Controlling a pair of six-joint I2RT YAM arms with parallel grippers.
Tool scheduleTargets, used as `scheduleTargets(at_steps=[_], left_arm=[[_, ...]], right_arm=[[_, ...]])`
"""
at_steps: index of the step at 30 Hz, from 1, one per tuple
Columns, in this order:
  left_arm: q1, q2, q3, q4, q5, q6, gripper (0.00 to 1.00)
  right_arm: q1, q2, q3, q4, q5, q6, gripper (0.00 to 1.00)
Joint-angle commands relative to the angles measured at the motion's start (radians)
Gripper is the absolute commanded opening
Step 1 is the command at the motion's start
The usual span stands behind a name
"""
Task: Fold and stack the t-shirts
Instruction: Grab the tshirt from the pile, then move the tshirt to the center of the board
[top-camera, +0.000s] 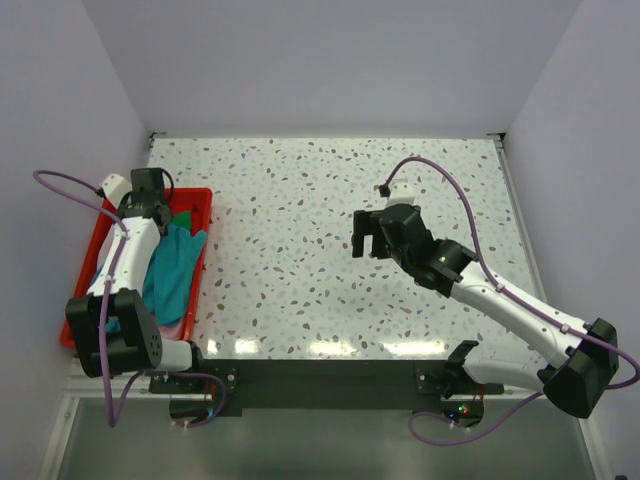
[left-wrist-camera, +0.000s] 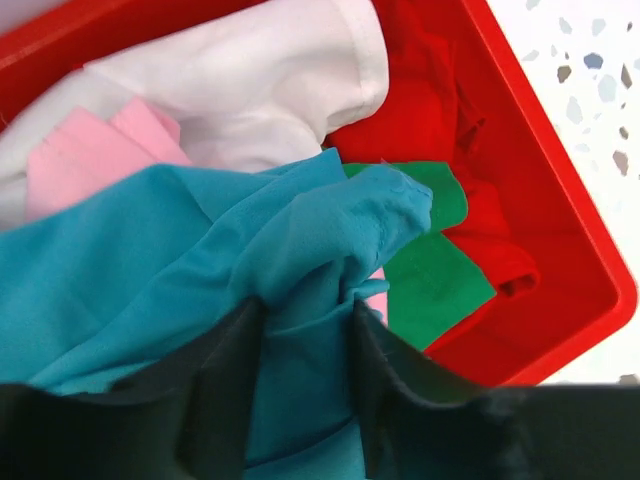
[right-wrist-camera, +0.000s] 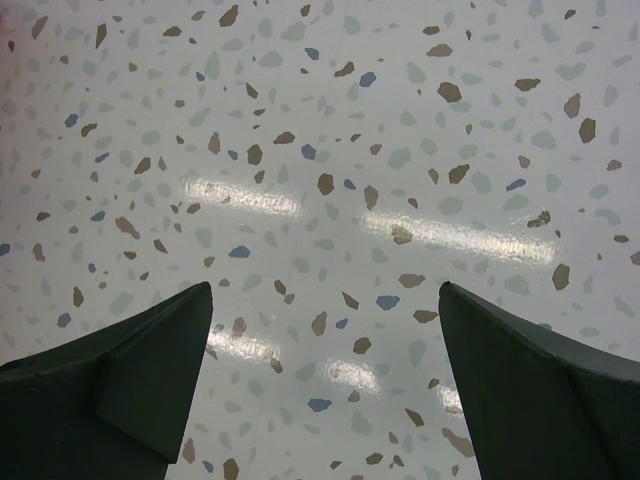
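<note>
The t-shirts lie bunched in the red bin (top-camera: 203, 215) at the table's left edge. In the left wrist view the teal shirt (left-wrist-camera: 200, 260) is on top, with a white one (left-wrist-camera: 260, 80), a pink one (left-wrist-camera: 80, 160), a green one (left-wrist-camera: 430, 270) and a red cloth (left-wrist-camera: 420, 90) under it. My left gripper (left-wrist-camera: 305, 330) is closing on a fold of the teal shirt (top-camera: 175, 262) over the bin (left-wrist-camera: 580, 250). My right gripper (right-wrist-camera: 325, 300) is open and empty above the bare table; it also shows in the top view (top-camera: 368, 238).
The speckled table (top-camera: 330, 210) is walled on the left, back and right. A black rail (top-camera: 320, 370) runs along the near edge by the arm bases.
</note>
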Motion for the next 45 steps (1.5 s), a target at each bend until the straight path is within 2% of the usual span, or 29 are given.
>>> scheduleTargets(at_steps=[1,3,4,6,12,18,23,27,34,36,40,41,43,44,45], left_arm=[[0.013,-0.005,-0.005,0.057,0.014,-0.026,0.36],[0.014,-0.023,0.002,0.054,0.021,-0.007,0.23],[0.014,-0.032,0.022,0.050,0.029,0.000,0.12],[0.014,-0.067,0.059,0.047,0.038,0.037,0.00],[0.014,-0.187,0.178,0.013,0.064,0.126,0.00],[0.010,-0.276,0.274,0.053,0.224,0.223,0.00],[-0.024,-0.301,0.370,0.079,0.383,0.244,0.00],[-0.236,-0.281,0.465,0.094,0.360,0.249,0.00],[-0.561,-0.232,0.478,0.181,0.279,0.203,0.00],[-0.685,-0.183,0.461,0.223,0.217,0.194,0.00],[-0.780,-0.004,0.436,0.318,0.276,0.136,0.00],[-0.791,0.044,0.452,0.333,0.285,0.120,0.17],[-0.790,0.191,0.504,0.315,0.325,0.109,0.39],[-0.790,0.234,0.562,0.301,0.328,0.129,0.55],[-0.784,0.272,0.588,0.286,0.343,0.131,0.63]], right_arm=[[0.000,-0.021,0.000,0.036,-0.008,-0.018,0.99],[0.000,-0.021,0.003,0.036,-0.009,-0.018,0.99],[-0.002,-0.021,0.005,0.036,-0.011,-0.018,0.99],[0.000,-0.023,0.005,0.039,-0.011,-0.019,0.99],[0.000,-0.018,0.026,0.041,-0.026,-0.021,0.99],[0.000,-0.007,0.071,0.042,-0.049,-0.024,0.99],[0.000,-0.004,0.120,0.056,-0.048,-0.038,0.99],[0.000,0.005,0.172,0.042,-0.005,-0.054,0.99],[0.000,-0.032,0.235,-0.008,0.087,-0.068,0.99],[0.000,-0.049,0.236,-0.028,0.121,-0.067,0.99],[0.000,-0.050,0.235,-0.063,0.198,-0.054,0.99],[0.001,-0.043,0.236,-0.076,0.210,-0.048,0.99],[0.000,-0.006,0.247,-0.114,0.235,-0.038,0.99],[-0.002,0.010,0.247,-0.123,0.241,-0.027,0.99],[-0.002,0.025,0.247,-0.145,0.242,-0.019,0.99]])
